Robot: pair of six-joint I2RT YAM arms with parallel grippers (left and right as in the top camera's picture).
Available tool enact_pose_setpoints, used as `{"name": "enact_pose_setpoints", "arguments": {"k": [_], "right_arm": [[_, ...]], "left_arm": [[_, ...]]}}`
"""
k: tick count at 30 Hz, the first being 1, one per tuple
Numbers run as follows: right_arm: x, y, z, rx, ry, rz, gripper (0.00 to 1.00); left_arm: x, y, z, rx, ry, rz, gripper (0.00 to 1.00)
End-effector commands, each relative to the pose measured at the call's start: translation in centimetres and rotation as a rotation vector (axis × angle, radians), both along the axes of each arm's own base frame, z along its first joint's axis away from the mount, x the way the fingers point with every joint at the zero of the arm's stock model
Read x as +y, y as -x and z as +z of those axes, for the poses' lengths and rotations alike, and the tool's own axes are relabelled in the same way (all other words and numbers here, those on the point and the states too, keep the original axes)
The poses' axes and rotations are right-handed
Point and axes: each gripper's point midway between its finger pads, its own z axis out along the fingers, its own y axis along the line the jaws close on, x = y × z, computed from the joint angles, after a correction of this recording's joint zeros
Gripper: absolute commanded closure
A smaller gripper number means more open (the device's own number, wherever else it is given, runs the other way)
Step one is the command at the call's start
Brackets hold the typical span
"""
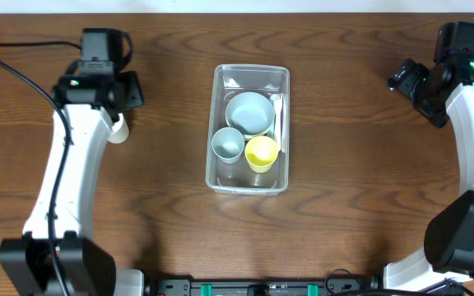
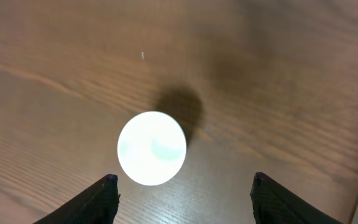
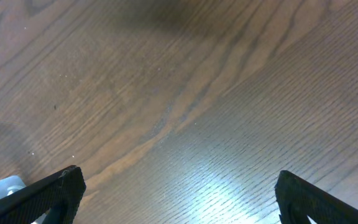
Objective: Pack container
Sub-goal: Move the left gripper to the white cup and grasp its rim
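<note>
The container [image 1: 251,69] sits at the centre of the overhead frame on the table [image 1: 163,214], its long side running top to bottom. Inside it, a bowl [image 1: 250,113] takes the upper half. Below the bowl stand the left cup [image 1: 228,144] and the right cup [image 1: 262,152], side by side and touching. A utensil [image 1: 276,111] lies along the container's right wall, beside the bowl. Well apart, at centre left, a lone cup [image 1: 119,131] stands on the table, partly under the left arm [image 1: 72,164]. In the wrist view it is just ahead of the left gripper [image 2: 185,180], nearer the finger at lower left.
</note>
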Motion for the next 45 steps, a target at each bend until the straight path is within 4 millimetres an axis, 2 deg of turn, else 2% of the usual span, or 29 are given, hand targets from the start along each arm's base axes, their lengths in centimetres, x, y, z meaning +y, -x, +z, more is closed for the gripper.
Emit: {"name": "enact_pose_setpoints", "arguments": {"k": [1, 6, 12, 18, 19, 21, 24, 26, 28, 32, 36, 40, 45], "right_arm": [[0.0, 0.1, -0.1, 0.003, -0.002, -0.012, 0.01], [0.0, 0.1, -0.1, 0.003, -0.002, -0.012, 0.01], [0.0, 0.1, -0.1, 0.003, -0.002, -0.012, 0.01], [0.0, 0.1, -0.1, 0.003, -0.002, -0.012, 0.01], [0.0, 0.1, -0.1, 0.003, -0.002, -0.012, 0.01], [0.0, 0.1, -0.1, 0.003, -0.002, -0.012, 0.01], [0.0, 0.1, -0.1, 0.003, -0.002, -0.012, 0.01], [0.0, 0.1, -0.1, 0.003, -0.002, -0.012, 0.01], [0.0, 0.1, -0.1, 0.003, -0.002, -0.012, 0.01], [0.0, 0.1, -0.1, 0.003, -0.002, -0.012, 0.01], [0.0, 0.1, -0.1, 0.003, -0.002, -0.012, 0.01], [0.0, 0.1, -0.1, 0.003, -0.002, -0.012, 0.01], [0.0, 0.1, -0.1, 0.003, -0.002, -0.011, 0.01]], "left_arm": [[-0.3, 0.0, -2.8, 0.063, 0.119, 0.004, 0.32], [-0.1, 0.1, -6.8, 0.177, 0.136, 0.015, 0.31], [-0.2, 1.1, -11.6, 0.332, 0.145, 0.024, 0.31], [-0.2, 1.9, -14.5, 0.425, 0.151, 0.031, 0.32], [-0.2, 2.0, -14.7, 0.43, 0.151, 0.031, 0.34], [-0.3, 2.1, -14.7, 0.435, 0.151, 0.032, 0.47], [-0.2, 2.1, -14.6, 0.434, 0.152, 0.034, 0.68], [-0.3, 2.3, -14.4, 0.435, 0.156, 0.046, 0.87], [-0.3, 2.4, -14.2, 0.433, 0.16, 0.059, 0.94], [-0.9, 2.5, -13.5, 0.421, 0.2, 0.063, 0.94], [-2.6, 2.4, -11.4, 0.373, 0.291, 0.03, 0.94], [-4.9, 2.4, -7.8, 0.285, 0.407, -0.028, 0.94], [-8.4, 4.1, -1.4, 0.161, 0.535, -0.139, 0.94]]}}
